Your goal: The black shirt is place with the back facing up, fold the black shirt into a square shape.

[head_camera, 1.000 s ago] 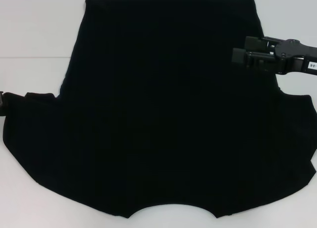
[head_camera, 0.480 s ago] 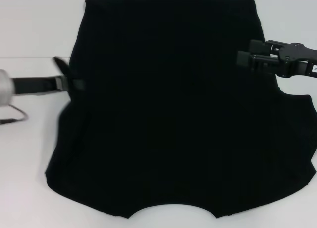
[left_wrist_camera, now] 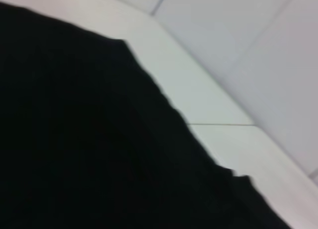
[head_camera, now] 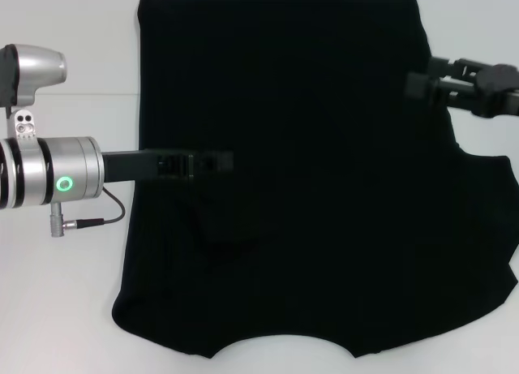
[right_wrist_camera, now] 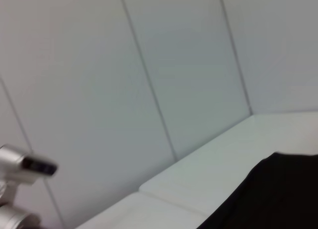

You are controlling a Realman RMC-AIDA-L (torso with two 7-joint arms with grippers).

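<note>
The black shirt (head_camera: 324, 228) lies spread on the white table (head_camera: 57, 309), with the collar notch at the near edge. Its left sleeve is folded inward over the body. My left gripper (head_camera: 215, 161) hovers over the shirt's left-centre, just starting to open. Over the shirt's right edge, toward the far side, my right gripper (head_camera: 423, 78) stands open and holds nothing. The right sleeve still spreads out at the right. The shirt (left_wrist_camera: 74, 139) fills most of the left wrist view, and its corner (right_wrist_camera: 268, 199) shows in the right wrist view.
Bare white table lies left of the shirt, under my silver left forearm (head_camera: 49, 175) and its cable (head_camera: 89, 221). The right wrist view shows the pale panelled wall (right_wrist_camera: 174, 65) behind the table and part of the left arm (right_wrist_camera: 20, 169).
My left gripper has swept from the left edge to over the shirt, carrying the left sleeve inward so the left side is now folded over. The right gripper has drawn back to the right.
</note>
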